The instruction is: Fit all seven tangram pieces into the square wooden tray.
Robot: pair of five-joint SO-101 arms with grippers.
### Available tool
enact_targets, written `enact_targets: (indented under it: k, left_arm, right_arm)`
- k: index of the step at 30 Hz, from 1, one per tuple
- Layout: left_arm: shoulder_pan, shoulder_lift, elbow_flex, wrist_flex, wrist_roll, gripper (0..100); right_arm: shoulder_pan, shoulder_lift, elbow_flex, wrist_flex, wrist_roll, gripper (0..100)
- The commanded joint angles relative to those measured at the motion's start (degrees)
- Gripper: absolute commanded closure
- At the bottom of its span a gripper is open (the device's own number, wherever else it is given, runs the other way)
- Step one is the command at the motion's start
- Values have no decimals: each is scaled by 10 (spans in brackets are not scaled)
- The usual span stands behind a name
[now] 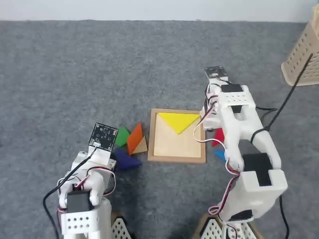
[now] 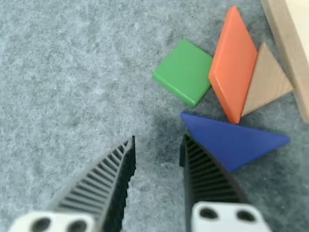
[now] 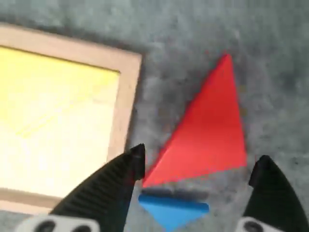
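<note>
Over the red triangle [image 3: 205,130], apparently not touching, the right hand [image 3: 200,156] gapes wide; the left hand [image 2: 158,140] narrowly.

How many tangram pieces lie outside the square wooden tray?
6. On the left of the tray in the high view: green square, orange parallelogram, tan triangle, dark blue triangle. On its right: red triangle, light blue triangle. None seems hidden.

The right arm [image 1: 239,129] covers most of the red triangle [image 1: 218,137] and the light blue piece [image 1: 220,155] in the high view; only slivers show. Between the right pincer's [image 3: 200,155] fingers, the light blue piece runs off the picture's edge. Beyond the left pincer [image 2: 158,139], the tray [image 2: 289,43] is cut to a rim strip.
</note>
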Motion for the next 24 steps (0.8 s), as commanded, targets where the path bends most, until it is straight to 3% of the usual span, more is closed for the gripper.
enact_targets:
  k: [1,6,12,24]
  left_arm:
    - [2,-11,-3,3,-1,850]
    - [2,-11,-3,3,-1,850]
    - [2,-11,-3,3,-1,850]
    - [2,-11,-3,3,-1,850]
  right_arm:
    - [9,30,-10,-14,-9,656]
    - [38,76,-39,-10,-8,660]
    - [36,95,-47,-7,-8,760]
    - [35,17,-45,9,-8,765]
